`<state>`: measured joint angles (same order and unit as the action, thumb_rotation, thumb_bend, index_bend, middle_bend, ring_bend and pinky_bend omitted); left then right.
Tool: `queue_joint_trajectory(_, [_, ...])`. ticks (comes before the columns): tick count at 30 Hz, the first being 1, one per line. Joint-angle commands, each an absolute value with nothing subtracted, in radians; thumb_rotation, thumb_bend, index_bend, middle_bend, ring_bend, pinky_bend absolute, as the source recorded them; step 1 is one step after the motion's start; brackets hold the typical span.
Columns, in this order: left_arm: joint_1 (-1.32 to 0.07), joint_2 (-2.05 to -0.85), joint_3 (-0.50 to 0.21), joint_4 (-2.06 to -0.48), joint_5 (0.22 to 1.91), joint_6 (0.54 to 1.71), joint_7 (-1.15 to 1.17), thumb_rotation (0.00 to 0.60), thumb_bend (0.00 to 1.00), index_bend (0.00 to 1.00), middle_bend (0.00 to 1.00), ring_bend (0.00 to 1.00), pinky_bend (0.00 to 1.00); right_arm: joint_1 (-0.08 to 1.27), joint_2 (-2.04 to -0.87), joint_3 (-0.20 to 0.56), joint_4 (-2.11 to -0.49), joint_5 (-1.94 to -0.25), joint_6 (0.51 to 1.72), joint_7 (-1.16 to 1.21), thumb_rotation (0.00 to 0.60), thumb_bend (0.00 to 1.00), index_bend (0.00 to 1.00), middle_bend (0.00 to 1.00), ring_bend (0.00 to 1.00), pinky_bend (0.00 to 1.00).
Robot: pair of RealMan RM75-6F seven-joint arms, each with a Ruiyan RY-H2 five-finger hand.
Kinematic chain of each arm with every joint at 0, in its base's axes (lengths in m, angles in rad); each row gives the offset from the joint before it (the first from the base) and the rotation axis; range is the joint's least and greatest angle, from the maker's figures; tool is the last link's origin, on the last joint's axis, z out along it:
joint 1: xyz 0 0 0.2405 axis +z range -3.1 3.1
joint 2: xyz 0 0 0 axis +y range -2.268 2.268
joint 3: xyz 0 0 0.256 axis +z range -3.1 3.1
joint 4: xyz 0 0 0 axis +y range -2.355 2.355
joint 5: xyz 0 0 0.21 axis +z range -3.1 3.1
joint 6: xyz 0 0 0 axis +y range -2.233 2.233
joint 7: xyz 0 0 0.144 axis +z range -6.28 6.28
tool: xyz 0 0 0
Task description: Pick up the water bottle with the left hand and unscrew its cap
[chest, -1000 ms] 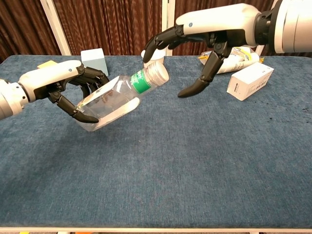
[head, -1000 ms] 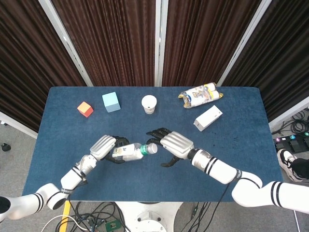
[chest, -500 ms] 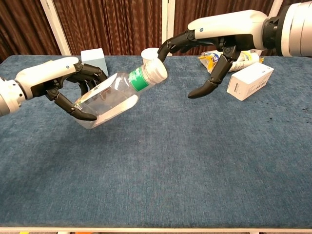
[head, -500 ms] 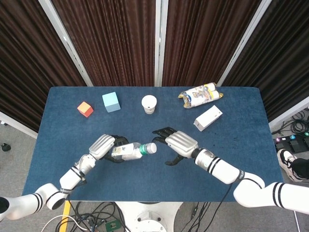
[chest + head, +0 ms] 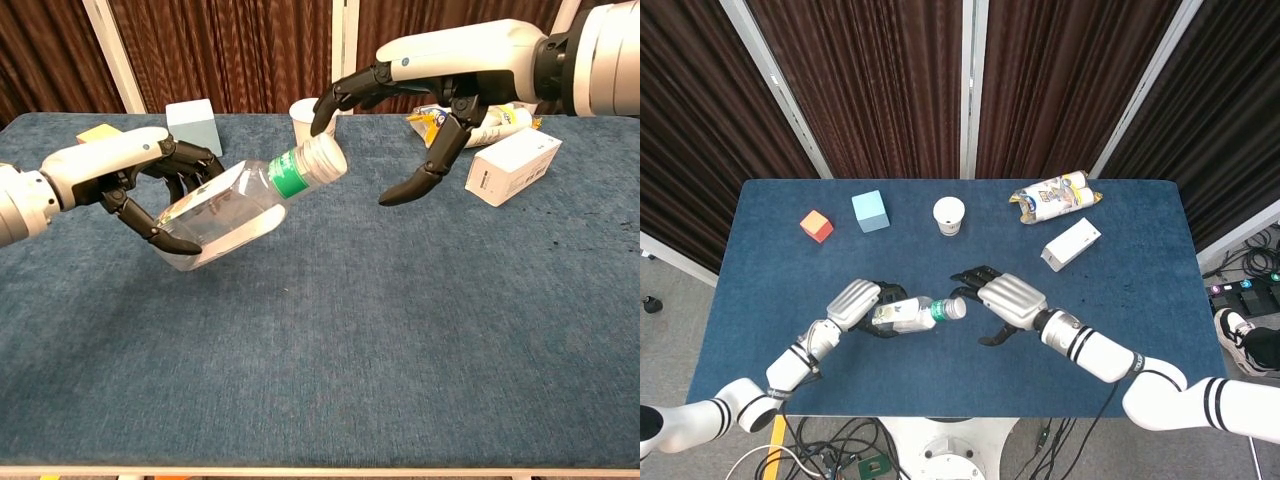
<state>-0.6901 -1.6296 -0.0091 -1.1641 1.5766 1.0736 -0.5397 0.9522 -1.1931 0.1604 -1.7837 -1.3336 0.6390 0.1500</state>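
A clear plastic water bottle (image 5: 232,207) with a green label and a white cap (image 5: 325,157) is held tilted above the table, cap end up and to the right. My left hand (image 5: 150,190) grips its body; in the head view the bottle (image 5: 912,314) shows beside that hand (image 5: 858,304). My right hand (image 5: 400,110) hovers just right of the cap, fingers spread and curved, holding nothing; its fingertips (image 5: 322,115) are above the cap without touching it. From above, the right hand (image 5: 1006,300) lies close to the cap (image 5: 956,308).
On the blue table (image 5: 1120,330): a paper cup (image 5: 949,215), a light blue cube (image 5: 870,211), an orange cube (image 5: 816,226), a white box (image 5: 1071,244) and a snack bag (image 5: 1053,197), all along the far side. Dark curtains hang behind.
The right hand drew away from the cap to the right, then came partly back toward it. The bottle rose slightly and dropped back in the left hand.
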Motion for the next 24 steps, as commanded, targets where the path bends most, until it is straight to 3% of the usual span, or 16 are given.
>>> queue_joint_trajectory(1, [-0.69, -1.628, -0.009, -1.164, 1.574, 1.071, -0.54, 0.6, 0.35, 0.57, 0.55, 0.45, 0.5, 0.954, -1.193, 0.16, -1.785, -1.339, 0.638, 0.151, 0.59, 0.12, 0.21, 0.05, 0.0, 0.0])
queue_joint_trajectory(24, [-0.688, -1.614, -0.013, -1.19, 1.575, 1.083, -0.507, 0.6, 0.36, 0.57, 0.55, 0.45, 0.5, 0.943, -1.196, 0.157, -1.77, -1.32, 0.657, 0.149, 0.589, 0.12, 0.21, 0.05, 0.0, 0.0])
